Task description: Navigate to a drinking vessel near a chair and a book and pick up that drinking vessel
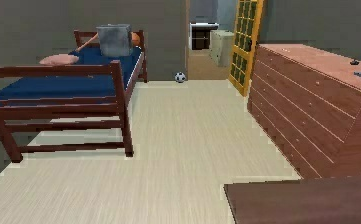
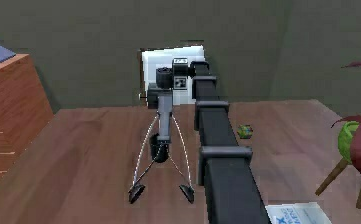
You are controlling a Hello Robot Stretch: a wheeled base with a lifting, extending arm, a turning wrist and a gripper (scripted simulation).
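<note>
Bedroom w/ bed [image 1: 68,82], dresser [image 1: 313,100]; arm [image 2: 223,150] over wooden table [image 2: 78,150]. Jaws hold nothing. Prob. early: vessel not yet picked, nav + grasp left.

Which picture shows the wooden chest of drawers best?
The forward view: the chest of drawers runs along its right, with top and drawer fronts in plain sight. The arm side view catches what looks like one end of it at its left edge.

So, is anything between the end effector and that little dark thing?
Only its own arm: the little dark thing lies on the table across the arm from the end effector. Whether it's a cup, I can't tell.
</note>
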